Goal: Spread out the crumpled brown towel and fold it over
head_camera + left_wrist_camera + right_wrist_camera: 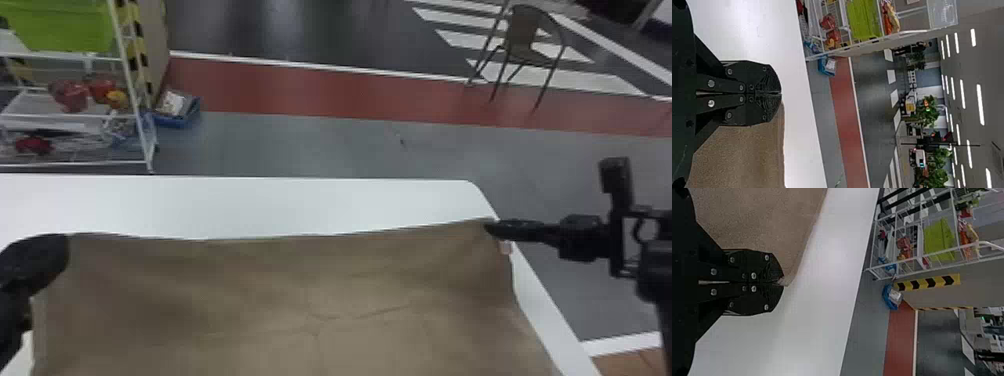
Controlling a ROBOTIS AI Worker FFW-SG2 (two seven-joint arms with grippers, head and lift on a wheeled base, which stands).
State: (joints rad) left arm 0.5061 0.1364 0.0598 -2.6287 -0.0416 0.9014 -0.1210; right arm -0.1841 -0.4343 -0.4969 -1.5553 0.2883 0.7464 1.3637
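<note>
One brown towel (280, 285) lies spread broad over one white table (250, 205), two of its corners in my grasp. My left claw (56, 252) is clenched at one far corner, and my right claw (492, 228) pinches the other, near the table's right edge. The far edge of the cloth runs between them in one shallow, uneven line, with a few thin creases crossing the middle.

In the left wrist view, my left claw (781, 93) shows two flat black fingers pressed together, the cloth at their tips. In the right wrist view, my right claw (782, 282) has its two fingers closed as well, one towel corner caught at the ends.

Beyond the table, on the left, stands one white wire rack (127, 75) bearing one green bin (65, 27) above two red items (70, 95) and one yellow item (117, 99); one more red item (34, 145) sits lower down. One blue basket (177, 120) rests on the floor beside the rack. One chair (522, 40) stands well apart, to the right, by white floor stripes (575, 77).
</note>
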